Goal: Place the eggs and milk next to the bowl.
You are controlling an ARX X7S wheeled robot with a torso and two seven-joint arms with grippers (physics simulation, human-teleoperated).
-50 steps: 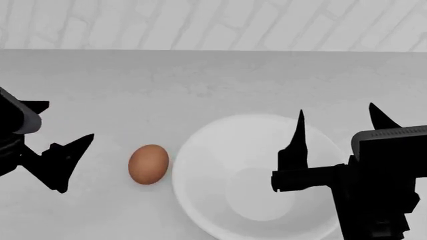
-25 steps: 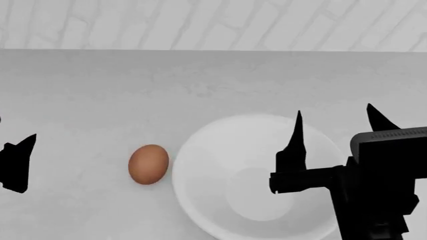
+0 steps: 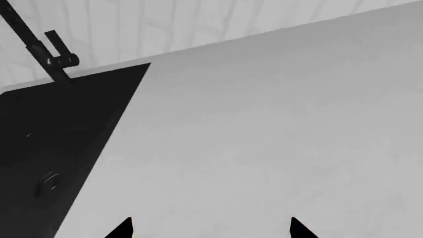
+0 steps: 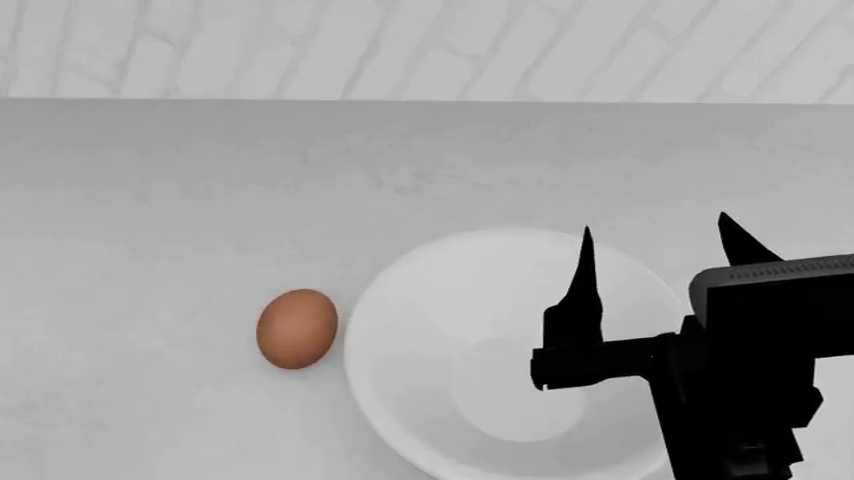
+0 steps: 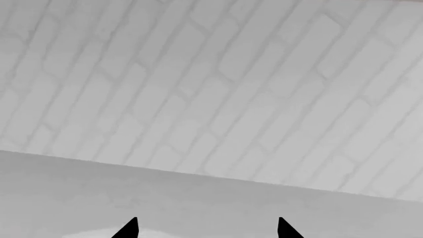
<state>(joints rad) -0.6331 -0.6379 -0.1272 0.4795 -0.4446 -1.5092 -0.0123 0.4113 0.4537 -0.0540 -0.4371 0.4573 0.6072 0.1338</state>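
Bare counter stretches wide to the left of and behind the brown egg, which sits just beside the bowl. The right gripper hangs over the bowl's right half with its fingers apart.

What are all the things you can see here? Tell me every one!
egg: one, reddish-brown, on the counter just left of the bowl, not touching it.
bowl: one, glossy white, empty, near the front of the counter.
counter: one, pale grey, runs to the wall.
brick wall: one, white, behind the counter.
sink: one, black, set into the counter.
faucet: one, black, at the sink's back edge.
right gripper: one, black, open, above the bowl's right side.
left gripper: one, black, open, above bare counter.
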